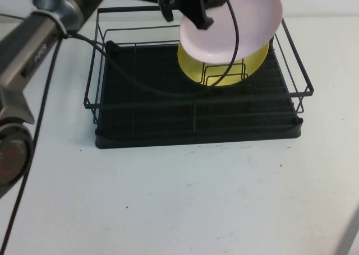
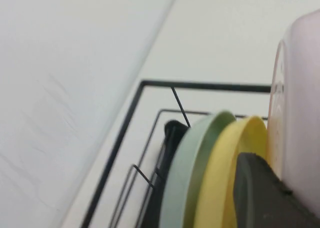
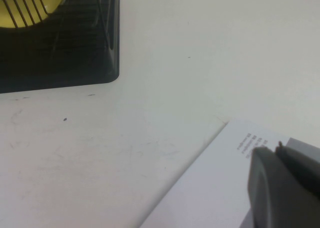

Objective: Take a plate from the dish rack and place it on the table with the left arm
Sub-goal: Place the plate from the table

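The left arm (image 1: 33, 59) fills the near left of the high view, its grey segments and black cables running up and across to the far side of the rack (image 1: 196, 106). At its end the left gripper (image 1: 196, 11) is above the back of the rack, closed on the rim of the pink plate (image 1: 233, 22). One dark finger (image 1: 203, 19) lies over the plate's face at its near-left edge; in the left wrist view a black pad (image 2: 262, 195) presses against the plate (image 2: 300, 112).

The plate is lifted clear of the dividers and tilted, hanging down and to the right of the gripper. Directly below and behind it the yellow plate (image 1: 224, 70) stands upright in the wire dividers. The left wrist view shows the yellow plate (image 2: 225, 178) just beside the pad, and a green plate (image 2: 192, 173) next to that, farther from the gripper. The rack's black ribbed tray spreads out toward the camera from below the gripper.

The rack sits on the white table (image 1: 196, 199).

The right gripper (image 3: 280, 188) is parked well away from the rack, low over the table near a white sheet (image 3: 220, 188) with small print. Only part of its dark body shows, and it is closed.
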Controlling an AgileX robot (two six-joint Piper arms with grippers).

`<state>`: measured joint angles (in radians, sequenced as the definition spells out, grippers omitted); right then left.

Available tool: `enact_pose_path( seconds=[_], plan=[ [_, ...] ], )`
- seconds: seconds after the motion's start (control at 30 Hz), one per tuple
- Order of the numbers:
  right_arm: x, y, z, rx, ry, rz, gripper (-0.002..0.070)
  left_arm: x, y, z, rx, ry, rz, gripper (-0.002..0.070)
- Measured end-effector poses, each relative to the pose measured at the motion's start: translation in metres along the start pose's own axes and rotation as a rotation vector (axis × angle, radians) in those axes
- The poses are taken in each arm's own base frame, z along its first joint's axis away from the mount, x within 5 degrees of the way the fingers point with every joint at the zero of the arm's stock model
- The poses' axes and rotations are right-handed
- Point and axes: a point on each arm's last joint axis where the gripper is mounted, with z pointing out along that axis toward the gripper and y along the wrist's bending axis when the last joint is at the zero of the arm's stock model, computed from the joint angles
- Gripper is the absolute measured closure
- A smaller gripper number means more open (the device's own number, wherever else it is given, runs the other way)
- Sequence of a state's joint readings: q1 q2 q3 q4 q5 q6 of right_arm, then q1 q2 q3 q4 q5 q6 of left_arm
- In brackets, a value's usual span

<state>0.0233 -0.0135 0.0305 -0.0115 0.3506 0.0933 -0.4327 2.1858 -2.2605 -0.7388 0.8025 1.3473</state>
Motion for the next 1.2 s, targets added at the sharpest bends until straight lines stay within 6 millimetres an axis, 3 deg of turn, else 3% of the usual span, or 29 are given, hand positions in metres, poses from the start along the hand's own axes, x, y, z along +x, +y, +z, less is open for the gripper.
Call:
enact_pose_path(
  seconds=[0.13,0.27,0.37,0.47,0.63,0.8,0.9,1.0,1.2],
  plan=[
    [0.0,0.0,0.0,0.0,0.0,0.0,0.0697,-0.041,0.006,-0.044,-0.053,-0.067,-0.01,0.0582],
    [0.0,0.0,0.0,0.0,0.0,0.0,0.0697,-0.069,0.0,-0.09,-0.015,-0.038,-0.17,0.0582],
    [0.0,0.0,0.0,0.0,0.0,0.0,0.0697,-0.067,-0.009,-0.116,0.058,0.115,-0.285,0.0582],
    [0.0,0.0,0.0,0.0,0.0,0.0,0.0696,-0.056,-0.012,-0.128,0.085,0.223,-0.432,0.0582],
    [0.0,0.0,0.0,0.0,0.0,0.0,0.0696,-0.048,-0.026,-0.133,0.172,0.217,-0.583,0.0582],
    [0.0,0.0,0.0,0.0,0.0,0.0,0.0696,-0.042,-0.064,-0.153,0.298,0.198,-0.673,0.0582],
    [0.0,0.0,0.0,0.0,0.0,0.0,0.0697,-0.026,-0.099,-0.164,0.379,0.204,-0.717,0.0582],
    [0.0,0.0,0.0,0.0,0.0,0.0,0.0697,0.001,-0.13,-0.17,0.332,0.22,-0.78,0.0582],
    [0.0,0.0,0.0,0.0,0.0,0.0,0.0696,0.076,-0.169,-0.149,0.092,0.268,-1.018,0.0582]
  ],
)
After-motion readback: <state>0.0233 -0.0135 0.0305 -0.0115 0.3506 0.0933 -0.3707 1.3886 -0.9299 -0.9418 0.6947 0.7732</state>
